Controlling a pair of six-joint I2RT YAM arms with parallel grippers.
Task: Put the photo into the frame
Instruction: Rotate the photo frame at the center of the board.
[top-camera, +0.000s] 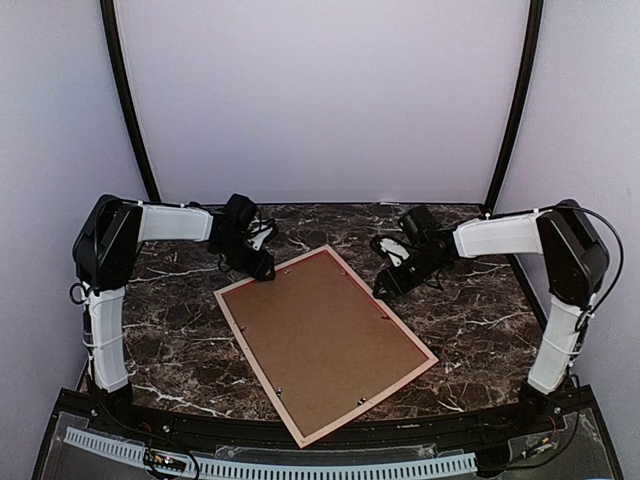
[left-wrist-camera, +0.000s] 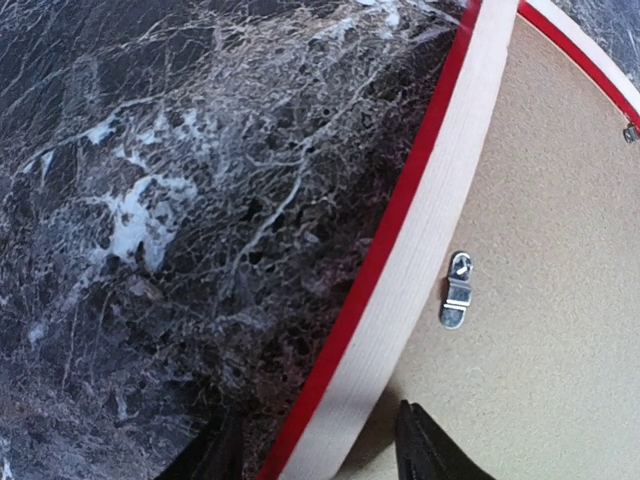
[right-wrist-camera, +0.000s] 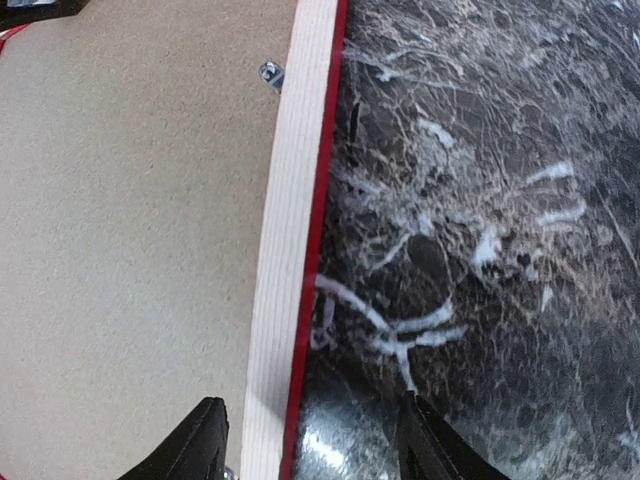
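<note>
Top view: the frame (top-camera: 263, 367) lies flat and back-up in the middle of the dark marble table (top-camera: 480, 320), its long sides running from 11 to 5 o'clock. A brown backing board (top-camera: 320, 335) fills it. The left gripper (top-camera: 262, 265) is down at the frame's short far edge, at 11 o'clock from its centre. The right gripper (top-camera: 388, 283) is at the long edge at 1 o'clock.

Left wrist view: the left gripper (left-wrist-camera: 318, 440) has its jaws apart, astride the pale wood rail of the frame (left-wrist-camera: 440, 200). One finger is over the table (left-wrist-camera: 180, 200) at 7 o'clock, the other over the backing board (left-wrist-camera: 550, 300). A metal clip (left-wrist-camera: 455, 300) sits on the board just beside the rail.

Right wrist view: the right gripper (right-wrist-camera: 310, 440) is also spread, wider than the rail of the frame (right-wrist-camera: 290, 200) between its fingers. The backing board (right-wrist-camera: 130, 220) lies toward 9 o'clock and the table (right-wrist-camera: 480, 200) toward 3, with a clip (right-wrist-camera: 270, 73) at 12
</note>
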